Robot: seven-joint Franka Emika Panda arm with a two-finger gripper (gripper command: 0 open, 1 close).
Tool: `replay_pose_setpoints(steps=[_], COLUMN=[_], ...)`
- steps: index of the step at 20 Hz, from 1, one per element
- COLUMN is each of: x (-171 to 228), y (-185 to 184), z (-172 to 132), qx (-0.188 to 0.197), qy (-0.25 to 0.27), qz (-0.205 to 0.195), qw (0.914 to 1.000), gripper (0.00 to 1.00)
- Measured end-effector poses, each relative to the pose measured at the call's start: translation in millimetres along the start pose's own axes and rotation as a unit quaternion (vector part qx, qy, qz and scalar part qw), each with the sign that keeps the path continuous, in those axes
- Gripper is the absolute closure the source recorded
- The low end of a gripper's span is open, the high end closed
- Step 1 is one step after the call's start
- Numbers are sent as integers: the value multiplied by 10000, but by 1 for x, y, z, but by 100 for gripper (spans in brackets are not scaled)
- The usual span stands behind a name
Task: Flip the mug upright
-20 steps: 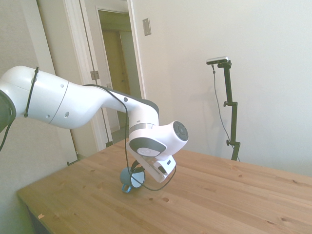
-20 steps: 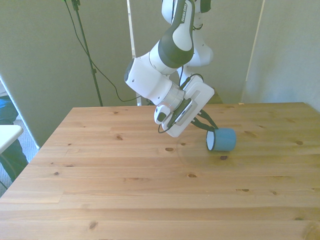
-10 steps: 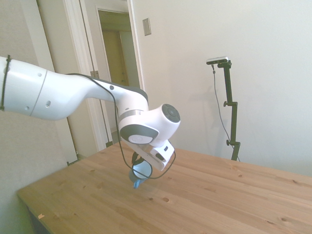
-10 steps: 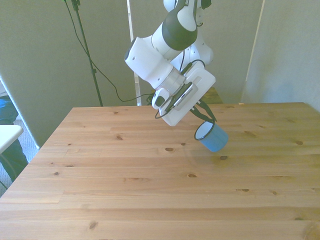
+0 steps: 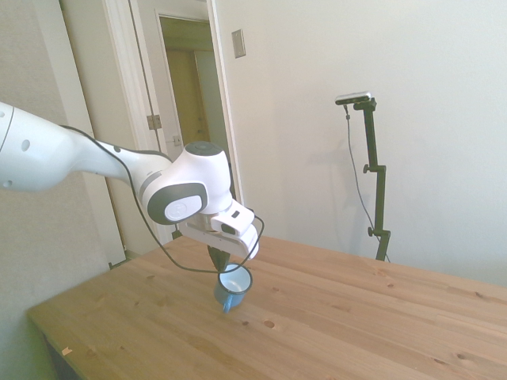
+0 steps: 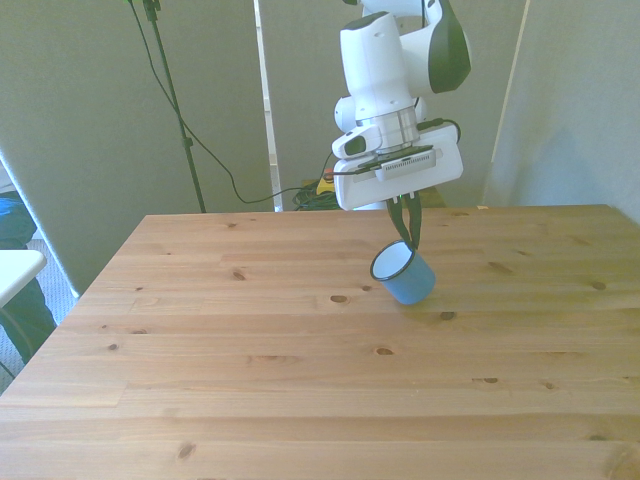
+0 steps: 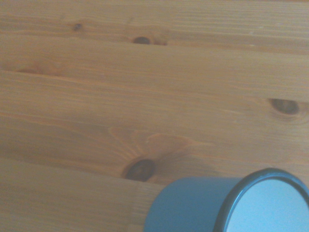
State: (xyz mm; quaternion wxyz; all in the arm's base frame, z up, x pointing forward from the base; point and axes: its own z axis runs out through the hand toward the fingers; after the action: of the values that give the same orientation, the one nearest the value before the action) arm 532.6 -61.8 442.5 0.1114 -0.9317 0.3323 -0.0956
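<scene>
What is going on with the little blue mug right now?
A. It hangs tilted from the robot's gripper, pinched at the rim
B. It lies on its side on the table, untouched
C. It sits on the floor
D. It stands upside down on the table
A: the gripper pinches the rim of the mug, which hangs tilted, its mouth partly up, over the table.

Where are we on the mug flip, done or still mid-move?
Mid-move. Done: the gripper is shut on the rim of the mug and has it off its side. In hand: the mug hangs tilted, mouth up toward the front view's left, low over the table. Left: level it, set it down, release.
</scene>
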Motion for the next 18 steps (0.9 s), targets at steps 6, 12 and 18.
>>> replay_pose_setpoints(steps=[6,12,18], x=[-6,-8,-4], y=[-24,-59,-66], z=[9,36,48], qx=[-541,-762,-780], qy=[375,424,386], qz=[97,81,97], qw=[9978,9962,9962], gripper=[100,100,0])
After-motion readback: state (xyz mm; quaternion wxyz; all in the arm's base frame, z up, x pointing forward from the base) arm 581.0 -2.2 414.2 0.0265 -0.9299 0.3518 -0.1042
